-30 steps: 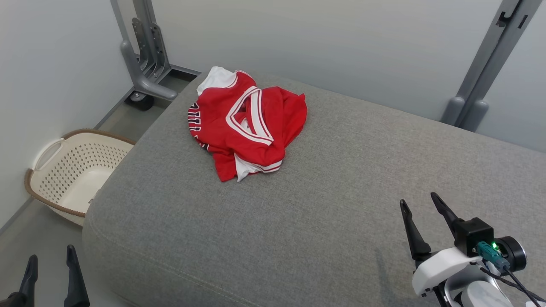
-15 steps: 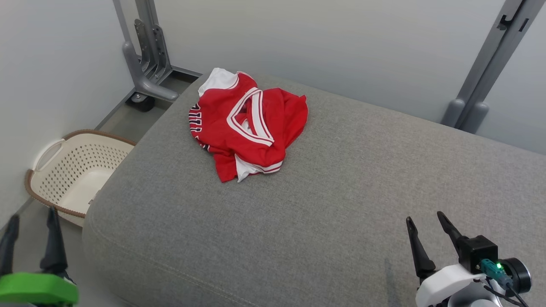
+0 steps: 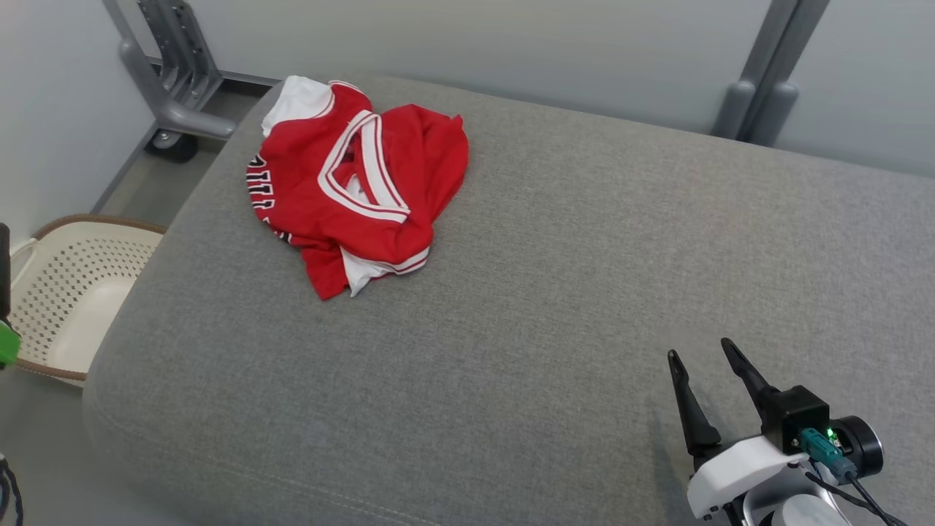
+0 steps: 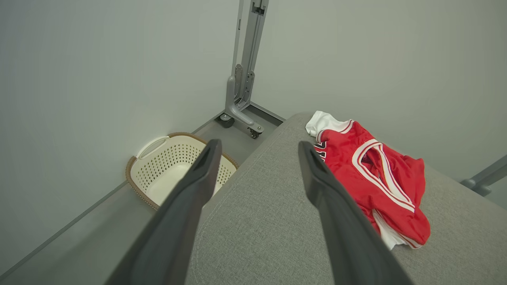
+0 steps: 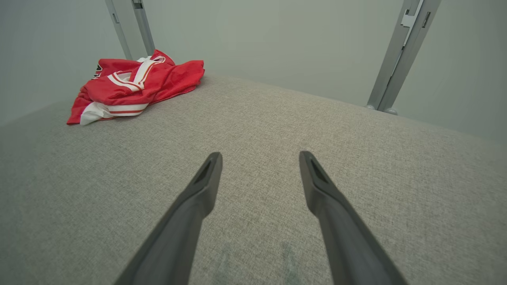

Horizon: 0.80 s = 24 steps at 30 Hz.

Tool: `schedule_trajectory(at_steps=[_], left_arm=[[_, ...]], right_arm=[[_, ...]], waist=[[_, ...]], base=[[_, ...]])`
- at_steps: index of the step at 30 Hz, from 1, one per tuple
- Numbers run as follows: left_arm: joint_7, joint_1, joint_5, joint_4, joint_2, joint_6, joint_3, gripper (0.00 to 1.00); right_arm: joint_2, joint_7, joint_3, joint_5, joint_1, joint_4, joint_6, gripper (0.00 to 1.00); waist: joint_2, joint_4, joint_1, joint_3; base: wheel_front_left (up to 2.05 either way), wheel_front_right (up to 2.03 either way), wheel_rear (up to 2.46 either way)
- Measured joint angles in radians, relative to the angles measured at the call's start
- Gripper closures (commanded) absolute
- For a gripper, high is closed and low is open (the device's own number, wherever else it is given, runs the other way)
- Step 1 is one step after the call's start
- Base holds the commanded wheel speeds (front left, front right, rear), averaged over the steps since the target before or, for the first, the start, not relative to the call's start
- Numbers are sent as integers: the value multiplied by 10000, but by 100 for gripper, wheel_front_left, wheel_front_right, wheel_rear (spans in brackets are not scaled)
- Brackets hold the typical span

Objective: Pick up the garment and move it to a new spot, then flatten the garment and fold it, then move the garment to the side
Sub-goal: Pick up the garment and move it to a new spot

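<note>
The garment point(image 3: 350, 183) is a red jersey with white trim, lying crumpled at the far left of a grey cushioned surface point(image 3: 555, 277). My right gripper point(image 3: 700, 351) stands open near the front right of the cushion, far from the garment and holding nothing. In the right wrist view its open fingers point(image 5: 260, 155) point across bare fabric, with the garment point(image 5: 134, 83) at the upper left. My left gripper point(image 4: 259, 143) is open and hovers off the cushion's left end; the garment point(image 4: 380, 178) lies beyond its right finger. One dark finger point(image 3: 3, 263) shows at the head view's left edge.
A cream perforated laundry basket point(image 3: 95, 219) sits on the floor left of the cushion, also seen in the left wrist view point(image 4: 166, 162). A grey wheeled metal stand point(image 3: 168, 80) rises behind the garment, and another post point(image 3: 760, 80) at the back right. Pale walls close in behind.
The head camera has shifted, sliding the whole scene left and up. My left gripper has risen and now sits mostly past the left edge. The garment lies as before.
</note>
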Motion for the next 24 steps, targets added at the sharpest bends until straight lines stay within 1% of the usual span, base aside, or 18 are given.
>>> schedule_trajectory(at_steps=[3,4,6,10,16,22,24], left_arm=[[719,-782,-2,257,228,224,-19,0],[1083,-1222,-2,380,378,349,8,0],[1358,-1625,-58,435,426,474,88,0],[1749,-2310,-198,477,619,564,178,0],[1939,-2741,-286,629,848,663,466,0],[1795,-2754,-280,1170,1022,830,917,0],[1770,-2749,-270,1323,1085,842,951,0]], right_arm=[[25,0,-36,-6,-10,-52,-8,0],[46,0,-82,-63,-81,-107,-10,0],[69,0,-98,-153,-261,-178,-10,0],[48,0,-184,-278,-695,-307,-10,0],[21,0,-190,-387,-1660,-472,33,0],[100,0,4,-426,-2338,-263,364,0],[138,0,2,-426,-2355,-138,372,0]], waist=[[0,-331,0,329],[0,-561,0,559],[0,-797,0,795],[0,-1281,0,1280],[0,-2048,0,2013],[0,-2964,1,2497],[0,-3272,1,2597]], base=[[0,0,0],[0,0,0],[0,0,0],[0,0,0],[0,0,0],[0,0,0],[0,0,0]])
